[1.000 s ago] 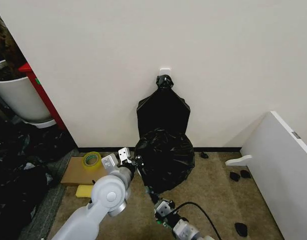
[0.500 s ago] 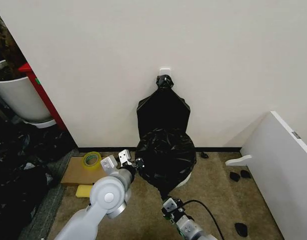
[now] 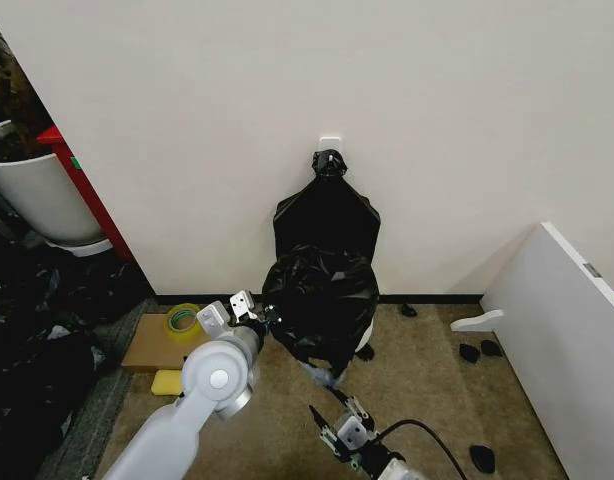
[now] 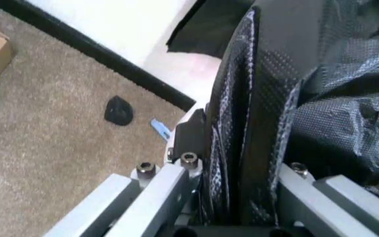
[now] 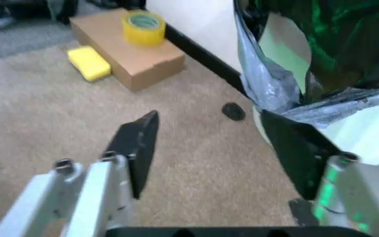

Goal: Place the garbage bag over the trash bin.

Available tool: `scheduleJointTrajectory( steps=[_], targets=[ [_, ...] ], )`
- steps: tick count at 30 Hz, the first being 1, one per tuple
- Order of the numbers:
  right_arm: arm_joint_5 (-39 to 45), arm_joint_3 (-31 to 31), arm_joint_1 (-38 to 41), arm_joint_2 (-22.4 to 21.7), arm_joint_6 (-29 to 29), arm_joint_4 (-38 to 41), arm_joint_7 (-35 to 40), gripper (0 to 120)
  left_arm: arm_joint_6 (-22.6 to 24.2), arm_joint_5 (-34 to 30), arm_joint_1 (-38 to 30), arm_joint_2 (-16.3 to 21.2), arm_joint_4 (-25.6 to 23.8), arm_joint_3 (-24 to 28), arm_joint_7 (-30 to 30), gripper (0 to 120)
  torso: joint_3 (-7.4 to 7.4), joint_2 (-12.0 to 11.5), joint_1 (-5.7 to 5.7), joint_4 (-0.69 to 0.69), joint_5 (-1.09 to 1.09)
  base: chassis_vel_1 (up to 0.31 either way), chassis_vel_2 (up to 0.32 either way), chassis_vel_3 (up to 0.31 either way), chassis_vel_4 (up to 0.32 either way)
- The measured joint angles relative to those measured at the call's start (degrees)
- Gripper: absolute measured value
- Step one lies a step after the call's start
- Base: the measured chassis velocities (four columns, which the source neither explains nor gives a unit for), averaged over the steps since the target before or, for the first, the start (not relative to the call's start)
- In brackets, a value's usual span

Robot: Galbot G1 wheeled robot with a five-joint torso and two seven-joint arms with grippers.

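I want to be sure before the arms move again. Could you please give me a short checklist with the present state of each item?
1. Left gripper shut on the garbage bag: ok.
2. Right gripper open, free of the film: ok.
3. Bag draped over the trash bin: ok.
4. Bag's edge pulled down evenly all round: cannot tell.
5. Cardboard box and tape roll apart from the bin: ok.

The bag [image 3: 322, 305] sits mid-frame against the wall [image 3: 387, 110], the box [image 3: 155, 340] lower left, the board [image 3: 567, 330] right.
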Motion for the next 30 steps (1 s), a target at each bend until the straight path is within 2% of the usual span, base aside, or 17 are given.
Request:
scheduleJointTrajectory(
  steps=[2, 4, 6, 11, 13, 18, 22, 23, 24, 25, 26, 28, 30],
  targets=[
    [0.65, 1.29, -0.90, 0.09, 5.07, 0.12, -1.09, 74, -0.09, -0.05, -0.69, 0.13, 0.61, -0.05, 0.00, 0, 0.00, 0.00, 0.00, 0.00, 0.00, 0.000, 0.000, 0.000, 0.000],
    [0.65, 1.29, -0.90, 0.09, 5.07, 0.12, -1.09, 74, -0.09, -0.05, -0.69, 0.13, 0.61, -0.05, 0.00, 0, 0.00, 0.00, 0.00, 0.00, 0.00, 0.000, 0.000, 0.000, 0.000],
    [2.80, 2.60, -0.98, -0.01, 6.96, 1.22, -1.15, 88, -0.14, 0.92, -0.74, 0.47, 0.83, 0.06, 0.48, 0, 0.00, 0.00, 0.00, 0.01, 0.01, 0.000, 0.000, 0.000, 0.000],
    [10.01, 4.82, -1.55, -0.95, 4.56, 5.18, 0.00, 99, -0.52, 5.47, 0.66, 1.04, 0.83, 0.57, 3.00, 0, 0.00, 0.00, 0.00, 0.01, 0.00, 0.000, 0.000, 0.000, 0.000],
    [16.70, 6.74, -2.25, -1.85, 0.49, 9.89, 0.79, 100, -0.90, 9.64, 2.09, 1.62, 0.84, 1.13, 5.02, 0, 0.00, 0.00, 0.00, 0.01, -0.01, 0.000, 0.000, 0.000, 0.000],
    [24.37, 7.93, -3.10, -2.95, -3.99, 15.98, 2.54, 90, -1.48, 15.40, 4.51, 2.03, 0.81, 1.94, 7.43, 0, 0.00, 0.00, 0.00, 0.01, -0.02, 0.000, 0.000, 0.000, 0.000],
    [40.74, 7.51, 1.13, -1.41, -14.24, 20.61, 11.87, 70, -3.51, 24.95, 7.38, 1.15, 0.92, 2.50, 11.37, 0, 0.00, 0.00, 0.00, 0.02, 0.00, 0.000, 0.000, 0.000, 0.000],
    [40.74, 7.51, 1.13, -1.41, -14.24, 20.61, 11.87, 70, -3.51, 24.95, 7.38, 1.15, 0.92, 2.50, 11.37, 0, 0.00, 0.00, 0.00, 0.02, 0.00, 0.000, 0.000, 0.000, 0.000],
    [44.65, 7.65, 2.51, -0.37, -16.48, 20.81, 15.39, 64, -4.23, 27.35, 7.65, 1.06, 1.15, 3.75, 12.65, 0, 0.00, 0.00, 0.00, 0.04, 0.02, 0.000, 0.000, 0.000, 0.000],
    [45.91, 7.92, 2.85, 0.28, -17.48, 20.79, 17.15, 63, -4.51, 28.44, 7.46, 1.13, 1.41, 4.81, 13.28, 0, 0.00, 0.00, 0.00, 0.04, 0.02, 0.000, 0.000, 0.000, 0.000],
    [47.22, 8.27, 3.27, 1.16, -18.73, 20.49, 19.37, 55, -4.81, 29.87, 7.01, 1.29, 1.80, 6.19, 14.19, 0, 0.00, 0.00, 0.00, 0.00, -0.02, 0.000, 0.000, 0.000, 0.000],
    [47.97, 8.38, 3.75, 1.71, -19.54, 20.10, 20.63, 52, -5.13, 31.21, 6.70, 1.46, 1.99, 7.31, 14.99, 0, 0.00, 0.00, 0.00, -0.03, -0.02, 0.000, 0.000, 0.000, 0.000],
    [48.90, 7.80, 7.08, 3.17, -21.47, 18.35, 23.71, 40, -5.75, 34.75, 6.38, 1.77, 2.14, 9.59, 16.53, 0, 0.00, 0.00, 0.00, 0.00, 0.02, 0.000, 0.000, 0.000, 0.000]
  ],
)
